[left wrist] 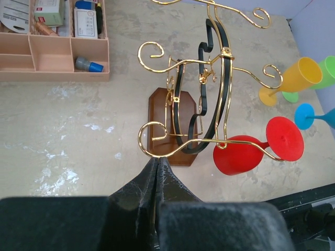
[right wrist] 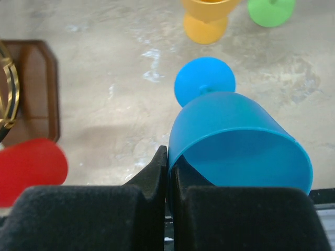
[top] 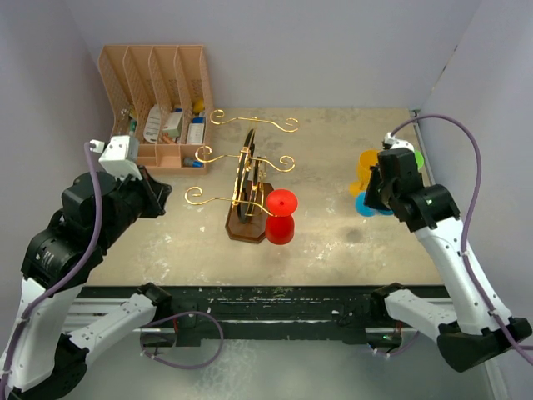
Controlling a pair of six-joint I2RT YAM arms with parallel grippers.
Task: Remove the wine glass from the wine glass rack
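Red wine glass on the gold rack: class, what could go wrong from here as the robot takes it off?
1. The red wine glass hangs by its stem on a wire arm ending in a curl; its foot may catch and tip the wine glass rack.
2. The right gripper pinches the tilted blue glass by its rim; released, it may roll into the yellow glass.

The wine glass rack (left wrist: pixel 229 78) had thin, glossy gold metal wire arms on a smooth, dark brown wooden base (left wrist: pixel 158 112). The red wine glass (left wrist: pixel 238 155) looked like smooth, matt plastic, as did the blue glass (right wrist: pixel 235 141). The table (left wrist: pixel 68 136) was matt beige, scuffed and blotchy.
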